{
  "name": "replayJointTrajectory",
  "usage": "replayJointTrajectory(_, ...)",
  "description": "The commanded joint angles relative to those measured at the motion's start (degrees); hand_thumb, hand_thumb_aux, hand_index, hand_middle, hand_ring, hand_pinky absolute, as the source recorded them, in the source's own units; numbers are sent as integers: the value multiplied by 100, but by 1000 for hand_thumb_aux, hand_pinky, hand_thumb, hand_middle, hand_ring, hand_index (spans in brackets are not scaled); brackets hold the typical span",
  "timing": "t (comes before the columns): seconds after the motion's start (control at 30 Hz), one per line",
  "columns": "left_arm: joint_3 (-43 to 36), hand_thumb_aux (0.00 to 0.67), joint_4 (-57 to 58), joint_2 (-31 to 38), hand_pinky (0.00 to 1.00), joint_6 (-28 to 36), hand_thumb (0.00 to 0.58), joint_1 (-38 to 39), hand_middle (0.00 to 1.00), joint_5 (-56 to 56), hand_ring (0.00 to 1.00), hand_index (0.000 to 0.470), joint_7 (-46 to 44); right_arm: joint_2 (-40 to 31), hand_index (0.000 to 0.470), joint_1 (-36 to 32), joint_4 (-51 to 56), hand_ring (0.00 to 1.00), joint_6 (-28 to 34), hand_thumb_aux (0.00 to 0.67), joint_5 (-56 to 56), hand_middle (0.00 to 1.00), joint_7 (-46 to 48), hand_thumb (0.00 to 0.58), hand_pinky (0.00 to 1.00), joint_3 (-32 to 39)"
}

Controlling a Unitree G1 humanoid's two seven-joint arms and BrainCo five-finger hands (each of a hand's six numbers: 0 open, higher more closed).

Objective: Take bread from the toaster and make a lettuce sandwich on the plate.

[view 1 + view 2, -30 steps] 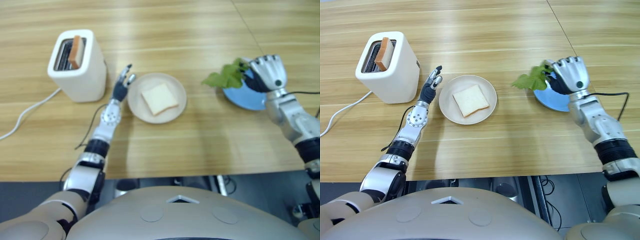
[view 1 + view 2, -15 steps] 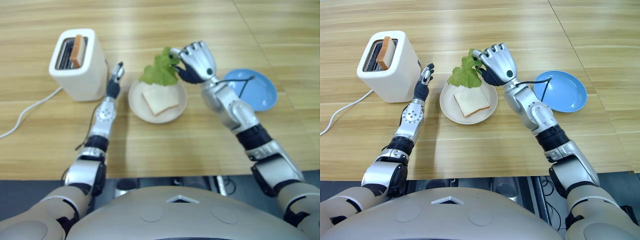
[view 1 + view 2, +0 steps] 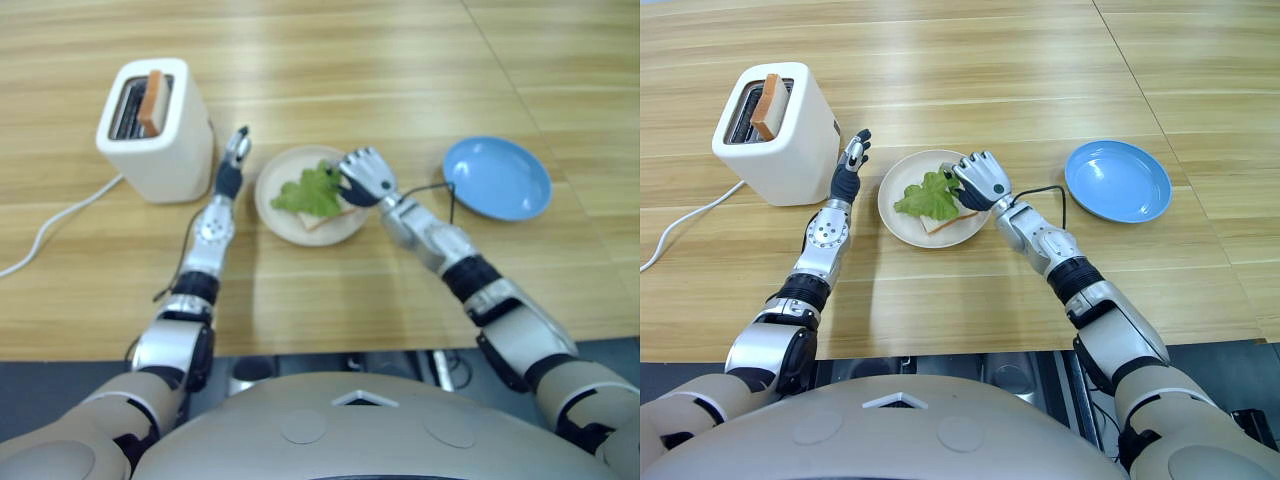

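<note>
Fingers of your left hand (image 3: 847, 165) lie straight together beside the toaster (image 3: 780, 140), upper left, its slice (image 3: 766, 103) waiting, while mid-frame your right hand (image 3: 980, 180) has lowered the pinched lettuce (image 3: 927, 197) onto the bread (image 3: 937, 225) on the plate (image 3: 900, 227), so release next.

Likely lab mock kitchen: toaster (image 3: 775, 130) on bare wooden table (image 3: 990, 60), cord (image 3: 685, 235) trailing across.

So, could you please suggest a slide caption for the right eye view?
Right hand holds a green lettuce leaf on the white bread slice on the round beige plate; white toaster at left.
</note>
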Motion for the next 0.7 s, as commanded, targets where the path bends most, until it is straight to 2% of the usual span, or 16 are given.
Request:
replayJointTrajectory(0.03,-48,0,87,-22,0,38,0,23,0,66,0,0,9,-18,460,-102,376,1000,-152,670,20,1000,-203,580,1000,104)
replayJointTrajectory(0.23,-46,0,91,-11,0,36,0,32,0,97,0,0,33,-118,460,-133,552,1000,-142,670,-3,1000,-280,580,1000,176)
replayJointTrajectory(0.27,-50,0,95,-11,0,35,0,27,0,104,0,0,32,-158,420,-121,509,800,-103,612,-30,800,-293,576,800,181)
replayJointTrajectory(0.3,-53,0,98,-9,0,35,0,24,0,112,0,0,34,-210,294,-94,415,149,-66,428,-45,149,-298,505,149,167)
replayJointTrajectory(0.33,-56,0,98,-8,0,35,0,22,0,120,0,0,38,-266,186,-60,302,0,-38,271,-49,0,-303,374,0,143)
replayJointTrajectory(0.37,-58,0,97,-7,0,36,0,23,0,124,0,0,40,-332,0,-22,171,0,8,0,-56,0,-291,0,0,117)
replayJointTrajectory(0.57,-64,0,77,4,0,34,0,37,0,163,0,0,62,-981,0,364,-979,0,285,0,-2,0,32,0,0,-174)
replayJointTrajectory(0.7,-88,0,-25,25,0,38,0,67,0,223,0,0,106,-1655,0,907,-2096,0,494,0,44,0,323,0,0,-648)
